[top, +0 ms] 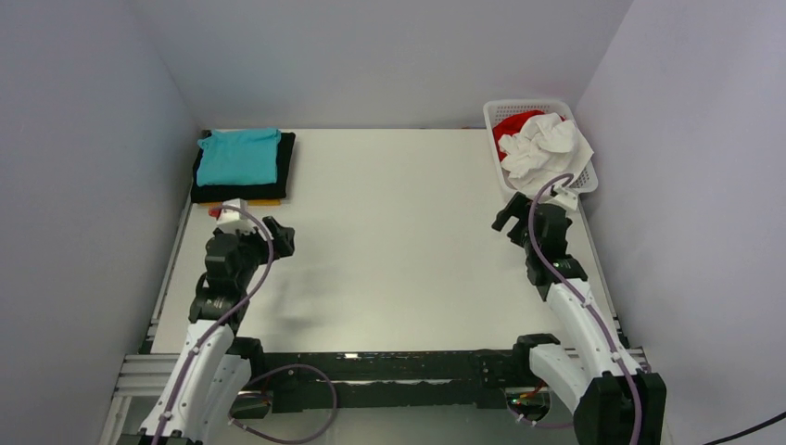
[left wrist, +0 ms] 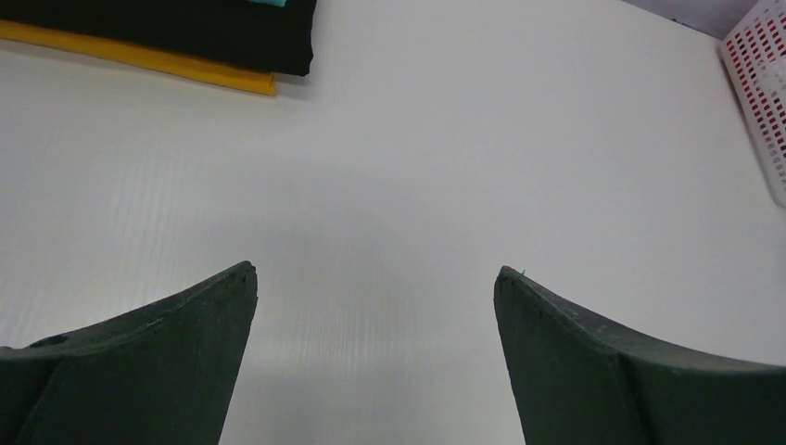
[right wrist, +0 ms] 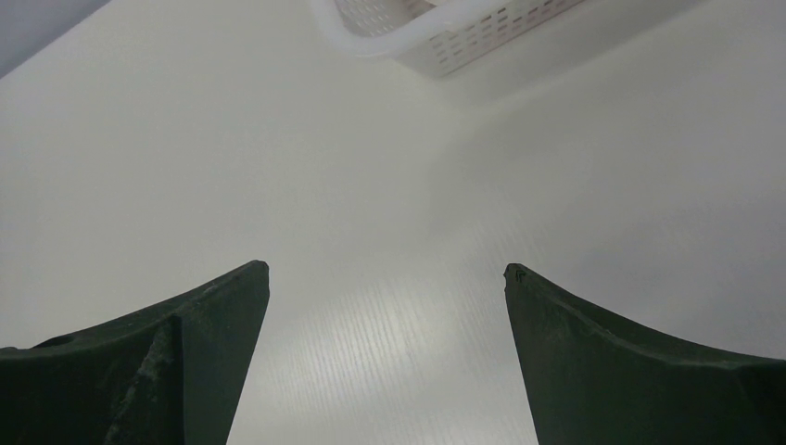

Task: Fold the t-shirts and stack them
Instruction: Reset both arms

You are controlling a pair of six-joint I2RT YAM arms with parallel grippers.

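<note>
I am holding my left gripper [top: 281,238] and right gripper [top: 505,216] over the white table [top: 399,269], jaws wide apart, gripping nothing. The turquoise t-shirt [top: 239,156] is lying folded on the black t-shirt [top: 289,159], far left. The white t-shirt [top: 547,148] and red t-shirt [top: 510,126] are sitting in the basket [top: 528,104], far right. Pale walls [top: 389,56] are standing around.

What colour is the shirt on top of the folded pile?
The top shirt is turquoise, clearest in the top external view.
</note>
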